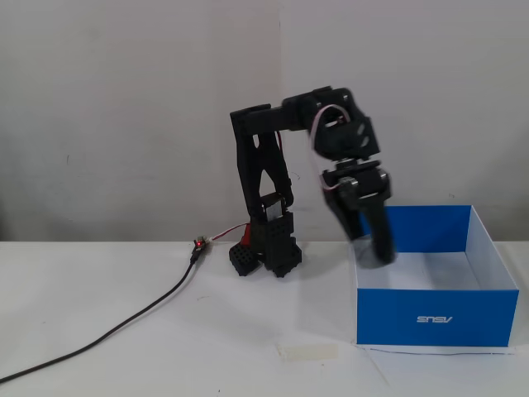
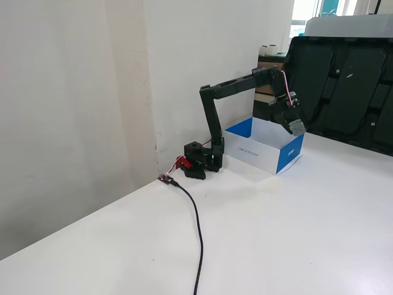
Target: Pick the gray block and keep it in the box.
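My gripper (image 2: 294,125) hangs above the open blue box (image 2: 288,157), shut on the gray block (image 2: 298,128), which shows as a small gray lump at the fingertips. In the other fixed view the gripper (image 1: 381,253) points down over the left part of the box (image 1: 438,318), just inside its left wall. There it is blurred and dark, so the block cannot be made out. The box is blue and white inside, and what shows of its floor is bare.
A pale tape strip (image 1: 307,351) lies on the table in front of the arm's base (image 1: 269,252). A black cable (image 1: 124,322) runs off to the left. Dark panels (image 2: 344,86) stand behind the box in a fixed view.
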